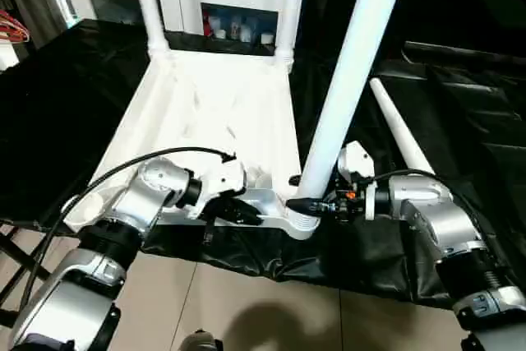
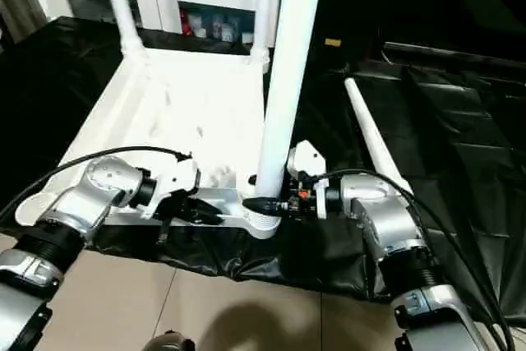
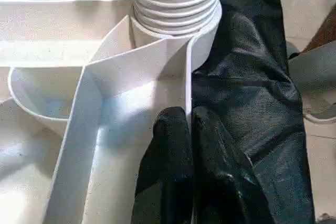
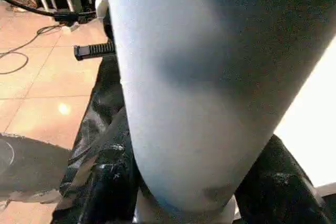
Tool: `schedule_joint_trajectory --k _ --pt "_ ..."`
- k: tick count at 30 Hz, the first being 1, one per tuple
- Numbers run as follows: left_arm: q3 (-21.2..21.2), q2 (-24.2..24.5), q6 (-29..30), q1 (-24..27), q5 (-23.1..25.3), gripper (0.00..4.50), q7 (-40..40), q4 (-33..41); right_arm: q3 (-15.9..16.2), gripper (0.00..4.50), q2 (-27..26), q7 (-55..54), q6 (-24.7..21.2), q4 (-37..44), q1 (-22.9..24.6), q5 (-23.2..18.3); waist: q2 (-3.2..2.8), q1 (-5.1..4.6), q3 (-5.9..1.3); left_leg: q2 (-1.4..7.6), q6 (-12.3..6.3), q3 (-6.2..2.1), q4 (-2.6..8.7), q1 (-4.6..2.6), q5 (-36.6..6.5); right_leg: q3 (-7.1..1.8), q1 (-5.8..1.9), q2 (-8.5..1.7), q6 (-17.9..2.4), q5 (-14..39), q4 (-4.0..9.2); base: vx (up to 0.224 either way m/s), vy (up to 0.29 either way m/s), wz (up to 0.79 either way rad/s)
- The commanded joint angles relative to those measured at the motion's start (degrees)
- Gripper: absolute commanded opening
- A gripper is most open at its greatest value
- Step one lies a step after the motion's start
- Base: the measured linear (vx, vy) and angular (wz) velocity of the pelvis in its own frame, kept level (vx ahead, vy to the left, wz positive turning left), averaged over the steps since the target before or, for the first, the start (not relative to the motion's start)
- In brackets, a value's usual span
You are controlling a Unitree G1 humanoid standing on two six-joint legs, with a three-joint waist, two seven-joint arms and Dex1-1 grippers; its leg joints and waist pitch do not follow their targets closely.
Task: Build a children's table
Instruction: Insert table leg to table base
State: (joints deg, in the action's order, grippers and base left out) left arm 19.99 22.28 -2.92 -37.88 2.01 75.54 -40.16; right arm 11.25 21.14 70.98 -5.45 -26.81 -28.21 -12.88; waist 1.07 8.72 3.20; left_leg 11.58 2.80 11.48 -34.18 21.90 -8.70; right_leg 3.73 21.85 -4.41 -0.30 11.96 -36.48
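Observation:
The children's table top [image 1: 214, 113] lies upside down on a black sheet. Two white legs [image 1: 148, 6] [image 1: 292, 6] stand in its far corner sockets. A third leg [image 1: 345, 80] rises tilted from the near right socket, its ribbed end [image 3: 176, 3] seated in the socket. My right gripper [image 1: 308, 203] is shut on this leg just above the socket, a black finger [image 4: 105, 182] on each side of it. My left gripper [image 3: 189, 129] is shut on the thin rim wall of the top beside that socket. A fourth leg [image 1: 403, 133] lies loose to the right.
A white cabinet with glass doors [image 1: 222, 6] stands behind the work surface. The black sheet [image 1: 460, 121] hangs over the near edge above a tiled floor [image 1: 246, 310]. Red cables [image 1: 12, 26] lie at the far left.

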Motion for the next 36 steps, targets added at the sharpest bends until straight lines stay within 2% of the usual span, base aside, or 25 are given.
schedule_joint_trajectory --k 1,3,4,6,8,9,10,11,13,15,17,19,20,21,22,26,30,32,35,36 --pt "-1.97 -1.13 -0.83 -3.20 0.46 0.00 -5.93 0.00 3.69 1.90 -1.06 1.00 -1.56 -3.12 2.75 1.99 -0.31 -0.31 -3.37 2.62 2.35 -1.71 4.84 -2.17 -22.84 -2.93 -0.79 -4.99 -11.24 19.21 5.79 0.000 0.000 0.00" --pt "-2.97 -2.09 0.03 -3.89 0.85 0.00 -9.69 -0.94 2.60 1.90 -2.41 -2.12 -0.96 -4.81 2.24 2.41 -0.18 -0.39 -3.22 2.66 2.60 -1.82 4.84 -2.34 -23.77 -2.95 -0.52 -5.16 -10.69 22.02 6.07 0.000 0.000 0.00" --pt "-3.40 -2.49 0.66 -4.15 0.88 0.00 -11.15 -1.17 2.22 1.90 -2.95 -3.70 -0.88 -5.70 1.85 2.77 0.00 -0.58 -3.19 2.61 2.88 -1.99 5.00 -2.09 -24.11 -2.84 -0.72 -5.17 -10.32 23.07 6.10 0.000 0.000 0.00" --pt "-4.33 -3.39 2.30 -4.65 0.80 0.00 -14.00 -1.37 1.42 1.90 -4.18 -8.43 -0.65 -8.44 0.58 4.16 -0.05 -0.87 -3.06 2.53 3.23 -2.21 5.06 -2.11 -25.28 -2.71 -0.64 -5.31 -9.43 26.01 6.39 0.000 0.000 0.00" --pt "-5.27 -4.59 4.23 -5.23 0.69 0.00 -16.99 -1.22 0.23 1.90 -5.92 -16.31 -0.67 -12.85 -1.56 6.15 0.21 -1.44 -2.90 2.44 3.76 -2.39 5.12 -1.97 -25.88 -2.57 -0.55 -5.46 -8.89 28.77 6.56 0.000 0.000 0.00" --pt "-5.27 -4.59 4.23 -5.23 0.69 0.00 -16.99 -1.22 0.23 1.90 -5.92 -16.31 -0.67 -12.85 -1.56 6.15 0.11 -1.95 -2.78 2.29 4.37 -2.72 5.27 -1.83 -26.99 -2.23 -0.67 -5.45 -7.92 31.40 6.78 0.000 0.000 0.00" --pt "-5.99 -5.99 6.36 -5.70 0.67 0.00 -19.74 -0.69 -1.35 1.90 -7.68 -23.49 -1.15 -16.83 -3.56 7.02 0.12 -2.18 -2.79 2.28 4.54 -2.86 5.31 -1.83 -27.45 -2.09 -0.72 -5.50 -7.28 32.41 6.94 0.000 0.000 0.00" --pt "-6.05 -6.12 6.56 -5.74 0.66 0.00 -19.97 -0.63 -1.50 1.90 -7.82 -24.01 -1.20 -17.13 -3.72 7.04 0.10 -2.88 -2.86 2.28 4.93 -3.09 5.43 -1.72 -28.03 -1.84 -0.81 -5.50 -7.25 32.38 6.94 0.000 0.000 0.00" --pt "-6.80 -8.34 9.95 -6.20 0.87 0.00 -24.28 0.53 -3.77 1.90 -10.06 -31.07 -2.11 -21.37 -6.00 6.76 -0.12 -3.45 -2.91 2.25 5.10 -3.28 5.55 -1.78 -29.07 -1.66 -0.75 -5.40 -7.30 31.36 7.17 -0.033 0.024 -0.19" --pt "-7.04 -9.64 11.91 -6.31 1.29 0.00 -27.09 1.31 -4.95 1.89 -11.28 -34.52 -2.61 -23.58 -7.27 6.45 -0.21 -4.04 -2.97 2.28 5.07 -3.32 5.68 -1.86 -29.88 -1.63 -0.78 -5.13 -8.49 27.58 7.04 -0.014 0.013 -0.09" --pt "-7.31 -12.65 16.69 -5.96 1.99 0.00 -32.00 3.64 -6.97 1.89 -13.50 -39.39 -4.06 -27.32 -9.67 5.27 -0.38 -4.21 -2.99 2.23 4.83 -3.19 5.73 -1.97 -29.35 -1.69 -0.76 -5.02 -9.85 23.99 6.90 0.000 0.000 0.00" --pt "-7.05 -14.27 18.28 -5.33 2.58 0.00 -34.00 5.21 -7.85 1.89 -14.65 -41.43 -4.35 -29.71 -11.06 5.00 -0.05 -4.10 -2.99 2.08 4.17 -2.90 5.51 -2.14 -28.36 -1.86 -0.66 -5.06 -10.11 23.21 7.12 0.000 0.000 0.00" --pt "-6.79 -14.80 18.70 -5.03 2.82 0.00 -34.49 5.81 -7.93 1.89 -15.02 -41.96 -4.19 -30.65 -11.56 5.23 0.16 -4.13 -2.95 1.90 3.49 -2.91 5.54 -1.70 -27.01 -1.83 -1.05 -5.00 -9.77 23.04 7.15 0.000 0.000 0.00" --pt "-6.41 -15.41 19.14 -4.64 3.12 0.00 -34.98 6.49 -7.91 1.89 -15.44 -42.50 -4.06 -31.72 -12.12 5.55 0.05 -4.08 -3.05 1.96 3.14 -2.89 5.59 -1.60 -25.92 -1.95 -1.11 -4.97 -9.69 22.12 7.00 0.000 0.000 0.00" --pt "-5.61 -15.62 19.16 -4.32 3.76 0.00 -35.24 6.89 -7.67 1.89 -15.95 -42.61 -3.92 -32.85 -12.76 6.06 0.24 -4.09 -2.98 1.94 2.91 -2.83 5.59 -1.64 -25.81 -1.96 -1.00 -4.92 -9.67 22.00 7.12 0.000 0.000 0.00" --pt "-5.04 -15.23 19.13 -4.26 4.08 0.00 -35.33 6.93 -7.09 1.89 -16.56 -41.81 -3.17 -34.02 -13.50 6.89 0.34 -3.81 -3.07 1.75 1.95 -2.43 5.38 -2.04 -24.50 -2.35 -0.82 -4.77 -10.09 20.22 7.09 0.000 0.000 0.00" --pt "-4.81 -14.59 19.80 -4.13 4.37 0.00 -35.68 7.55 -7.53 1.89 -17.06 -41.48 -2.73 -35.32 -14.45 7.20 0.34 -3.76 -3.13 1.76 1.39 -2.32 5.44 -1.96 -22.72 -2.43 -0.97 -4.68 -10.66 19.08 6.89 0.000 0.000 0.00" --pt "-4.58 -14.22 19.51 -4.08 4.62 0.00 -35.46 7.73 -8.28 2.45 -17.25 -40.71 -1.74 -35.75 -14.99 6.60 0.31 -3.83 -3.18 1.77 1.39 -2.36 5.47 -1.92 -22.76 -2.41 -1.03 -4.71 -10.54 19.92 6.94 0.000 0.000 0.00" --pt "-4.27 -13.74 18.49 -3.97 4.58 0.00 -34.33 7.81 -9.45 2.68 -17.33 -39.87 -0.95 -36.01 -15.82 5.57 0.27 -3.67 -3.29 1.81 1.29 -2.26 5.45 -1.90 -21.51 -2.46 -1.06 -4.68 -10.76 18.65 6.94 0.000 0.000 0.00" --pt "-4.10 -13.55 18.16 -3.88 4.54 0.00 -33.85 7.88 -9.62 2.93 -17.29 -39.30 -0.75 -35.84 -16.01 5.30 0.33 -3.65 -3.39 1.85 1.26 -2.27 5.44 -1.79 -20.85 -2.48 -1.16 -4.63 -10.99 17.63 6.73 0.000 0.000 0.00"
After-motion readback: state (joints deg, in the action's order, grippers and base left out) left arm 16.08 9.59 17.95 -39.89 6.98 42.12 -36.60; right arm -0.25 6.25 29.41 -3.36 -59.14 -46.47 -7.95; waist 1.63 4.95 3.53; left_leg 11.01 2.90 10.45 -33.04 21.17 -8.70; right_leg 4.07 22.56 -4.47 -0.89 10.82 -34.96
